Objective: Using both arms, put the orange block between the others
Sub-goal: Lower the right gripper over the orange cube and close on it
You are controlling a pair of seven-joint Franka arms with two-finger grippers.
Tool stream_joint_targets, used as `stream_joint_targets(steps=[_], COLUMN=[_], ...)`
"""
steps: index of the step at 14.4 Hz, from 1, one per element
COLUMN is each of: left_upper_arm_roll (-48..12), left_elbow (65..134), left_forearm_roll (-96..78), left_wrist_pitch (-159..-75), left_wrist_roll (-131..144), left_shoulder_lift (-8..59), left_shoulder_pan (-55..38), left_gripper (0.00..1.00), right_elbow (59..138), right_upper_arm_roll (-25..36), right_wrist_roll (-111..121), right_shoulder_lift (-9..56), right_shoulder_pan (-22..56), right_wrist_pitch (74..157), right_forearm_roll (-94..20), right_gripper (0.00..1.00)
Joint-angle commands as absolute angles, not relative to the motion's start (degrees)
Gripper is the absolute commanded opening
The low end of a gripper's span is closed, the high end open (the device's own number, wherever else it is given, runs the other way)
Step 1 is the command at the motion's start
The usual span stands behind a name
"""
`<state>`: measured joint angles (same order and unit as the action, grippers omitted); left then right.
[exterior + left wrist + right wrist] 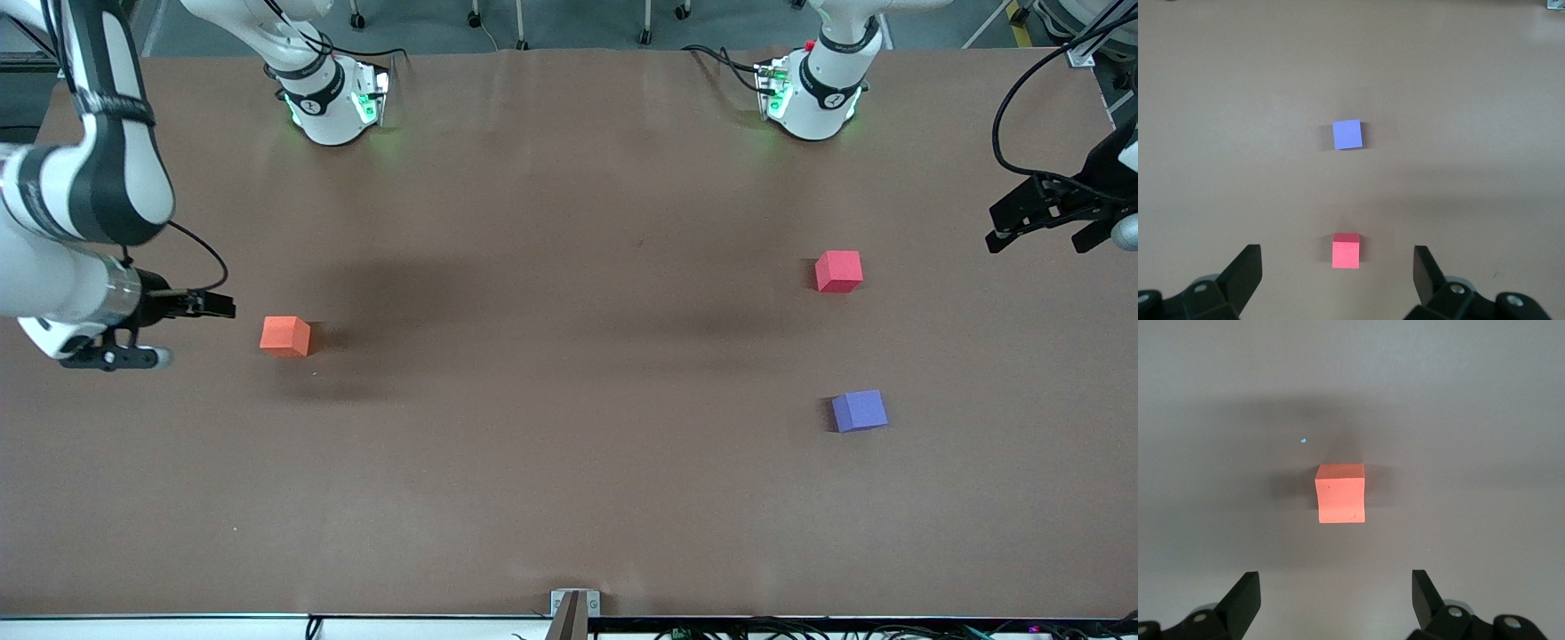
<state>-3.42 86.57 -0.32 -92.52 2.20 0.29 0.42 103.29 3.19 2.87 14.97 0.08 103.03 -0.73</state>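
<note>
The orange block (285, 336) (1340, 493) sits on the brown table toward the right arm's end. The others stand toward the left arm's end: a red-pink cube (838, 270) (1345, 251) and a purple-blue cube (859, 411) (1347, 134), which is nearer the front camera, with a gap between them. My right gripper (201, 332) (1335, 581) hangs open over the table beside the orange block, nothing between its fingers. My left gripper (1036, 242) (1337, 261) is open and empty, in the air at the left arm's end of the table, apart from the red-pink cube.
A wide stretch of brown tabletop (569, 373) lies between the orange block and the two cubes. The arm bases (333, 102) (813, 93) stand along the table's edge farthest from the front camera. A small metal bracket (574, 604) sits at the nearest edge.
</note>
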Motion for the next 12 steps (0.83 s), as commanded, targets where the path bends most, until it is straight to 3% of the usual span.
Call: stream_joint_targets(steps=[1,5,12], left_upper_arm_roll=[-3.6,-3.6,-3.6], left_elbow=[87.4,87.5,87.5], left_forearm_roll=[-1.3,-1.3,-1.2], left_wrist_pitch=[-92.8,-92.9,-92.9], left_wrist_roll=[2.2,2.2,2.2], left_shoulder_lift=[-0.6,-0.6,-0.7], left_shoulder_pan=[0.7,0.7,0.7], left_gripper=[1.00,1.00,1.00], right_elbow=[105.5,114.2,114.5], right_upper_arm_roll=[3.2,3.2,3.2], right_wrist_roll=[4.5,5.6,5.9], right_shoulder_lift=[17.9,18.5,22.9], right_shoulder_pan=[0.7,1.1,0.7], right_wrist_pitch=[106.1,118.1,121.2], right_forearm_roll=[-0.1,-0.1,-0.2], right_gripper=[1.00,1.00,1.00])
